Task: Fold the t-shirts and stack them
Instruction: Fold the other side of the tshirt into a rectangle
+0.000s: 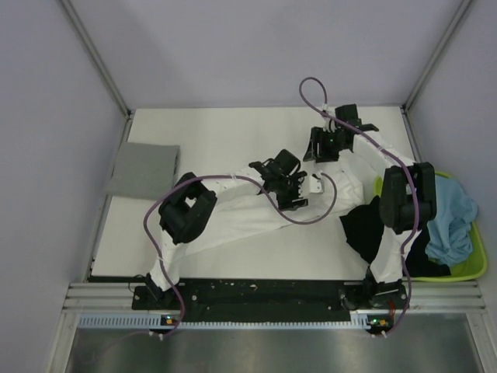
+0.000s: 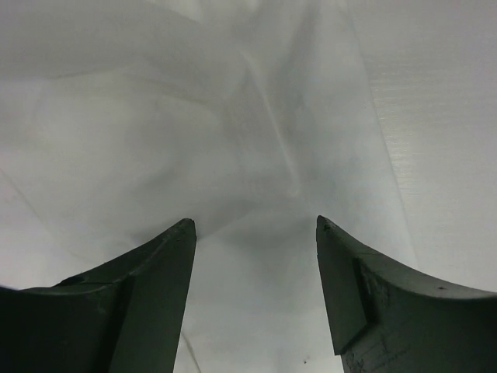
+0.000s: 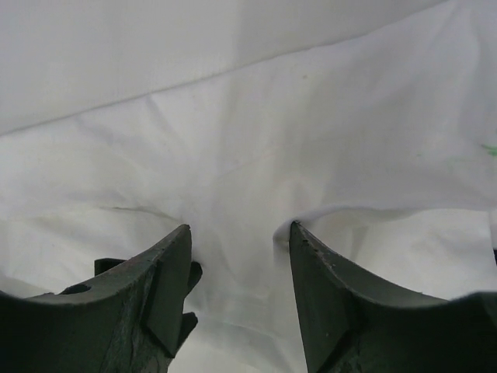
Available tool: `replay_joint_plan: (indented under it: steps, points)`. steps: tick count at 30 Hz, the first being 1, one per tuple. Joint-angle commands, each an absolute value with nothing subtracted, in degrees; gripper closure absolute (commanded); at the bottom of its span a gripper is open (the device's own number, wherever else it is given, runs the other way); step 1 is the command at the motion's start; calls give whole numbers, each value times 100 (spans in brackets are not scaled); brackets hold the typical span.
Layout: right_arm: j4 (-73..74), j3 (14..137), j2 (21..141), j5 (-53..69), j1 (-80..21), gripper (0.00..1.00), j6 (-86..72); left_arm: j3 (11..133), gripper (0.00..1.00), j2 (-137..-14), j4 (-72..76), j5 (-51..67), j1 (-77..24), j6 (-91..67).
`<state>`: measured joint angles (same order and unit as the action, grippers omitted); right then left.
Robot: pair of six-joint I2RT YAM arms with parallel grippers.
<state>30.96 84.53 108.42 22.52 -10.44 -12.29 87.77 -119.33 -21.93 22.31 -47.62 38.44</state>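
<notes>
Near R: black t-shirt (image 1: pixel 361 229) spills over the lime-green tray's (image 1: pixel 477 268) inner rim onto the desk (image 1: pixel 233 132), partly hidden by R arm's elbow. Light blue t-shirt (image 1: pixel 454 214) is heaped in the tray just beside it.
Mid desk: white t-shirt (image 1: pixel 233 221) lies crumpled across the centre, from L arm's elbow to under both wrists.
In the way: both forearms + purple cables (image 1: pixel 233 180) cross over the white cloth in top view and hide much of it.
L fingers (image 1: pixel 293 198): apart, fairly wide, just above white cloth, nothing between them.
Far L: grey t-shirt (image 1: pixel 144 169), folded flat on the desk's L edge, well apart from the white one.
R fingers (image 1: pixel 322 149): apart, medium gap, tips at a raised fold of the white t-shirt near its far side. No cloth seen pinched.
Far: bare desk strip.
</notes>
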Motion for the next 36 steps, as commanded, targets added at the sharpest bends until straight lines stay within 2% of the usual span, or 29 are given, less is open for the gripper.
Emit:
replay_joint_plan:
  steps: [1, 5, 9, 13, 14, 17, 19, 22, 27, 36]
  points:
    - [3199, 8622, 10740, 2435, -888, 48, -1081, 9018, 33, -12023, -2013, 2109, -4922, 4403]
    - [3199, 8578, 10714, 2470, -809, 66, -1055, 9079, 34, -12111, -1855, 2074, -4975, 4526]
    - [3225, 8534, 10793, 2321, -773, 70, -1072, 9167, 42, -12217, -1863, 2057, -5036, 4561]
    - [3261, 8412, 10741, 2084, -712, 79, -1028, 9062, 60, -12225, -1925, 2171, -5045, 4658]
    - [3287, 8394, 10740, 2005, -686, 82, -1037, 9035, 67, -12226, -1934, 2180, -5045, 4676]
    - [3401, 8358, 10644, 1776, -677, 94, -967, 9061, 99, -12234, -1934, 2127, -5045, 4641]
    - [3498, 8324, 10565, 1661, -668, 100, -914, 9140, 100, -12217, -1951, 1856, -5036, 4483]
    - [3621, 8157, 10319, 1503, -677, 100, -844, 9438, 100, -12164, -2100, 1547, -4931, 4061]
    - [3752, 7805, 9906, 1310, -677, 100, -747, 9905, 100, -12067, -2645, 1881, -4676, 3551]
    - [3876, 8243, 9966, 1634, -685, 100, -861, 9817, 100, -12050, -2505, 1495, -4465, 3051]
